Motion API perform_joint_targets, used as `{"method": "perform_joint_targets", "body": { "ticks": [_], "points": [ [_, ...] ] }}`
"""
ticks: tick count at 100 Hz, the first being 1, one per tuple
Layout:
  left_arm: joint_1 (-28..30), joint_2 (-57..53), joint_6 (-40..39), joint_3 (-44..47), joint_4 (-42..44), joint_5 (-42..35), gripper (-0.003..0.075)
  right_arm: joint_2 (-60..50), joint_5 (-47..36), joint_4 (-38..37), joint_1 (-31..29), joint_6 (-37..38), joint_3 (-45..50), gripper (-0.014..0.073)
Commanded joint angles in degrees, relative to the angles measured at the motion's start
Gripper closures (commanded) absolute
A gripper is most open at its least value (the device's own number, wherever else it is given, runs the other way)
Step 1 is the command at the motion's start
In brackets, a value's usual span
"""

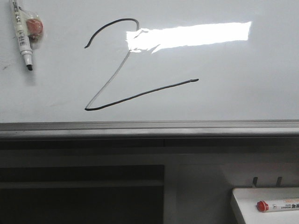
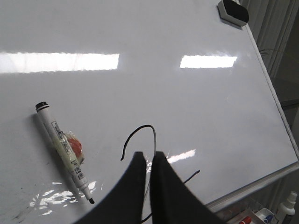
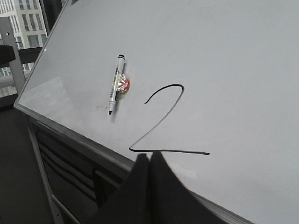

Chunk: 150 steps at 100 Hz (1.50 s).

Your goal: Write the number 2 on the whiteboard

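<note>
The number 2 is drawn in black in the middle of the whiteboard, with its long base stroke ending toward 3 o'clock. An uncapped marker sticks to the board at 10 o'clock from the number. The left gripper and the right gripper both have their fingers pressed together, holding nothing.

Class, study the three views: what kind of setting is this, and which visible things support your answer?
Probably an office or lab in a city building. A large whiteboard bears a hand-drawn number 2, an uncapped marker is stuck to it, an eraser sits at one corner, and high-rise buildings show outside.
</note>
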Motion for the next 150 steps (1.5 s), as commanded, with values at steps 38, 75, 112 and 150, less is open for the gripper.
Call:
{"method": "perform_joint_targets", "body": {
  "ticks": [38,75,112,150],
  "points": [
    [0.1,0.3,-0.6,-1.3,-0.2,-2.8,0.0741,0.6,-3.3,0.0,-0.4,-0.1,-1.3,0.0645],
    [2.7,0.2,-0.5,3.0,22.9,-3.2,0.0741,0.6,-3.3,0.0,-0.4,-0.1,-1.3,0.0645],
    [15.7,-11.9,-9.5,17.9,28.6,-9.5,0.0741,0.6,-3.3,0.0,-0.4,-0.1,-1.3,0.0645],
    [24.8,-13.6,-10.6,21.8,33.3,4.8,0.0741,0.6,-3.2,0.0,-0.4,-0.1,-1.3,0.0645]
  ]
}}
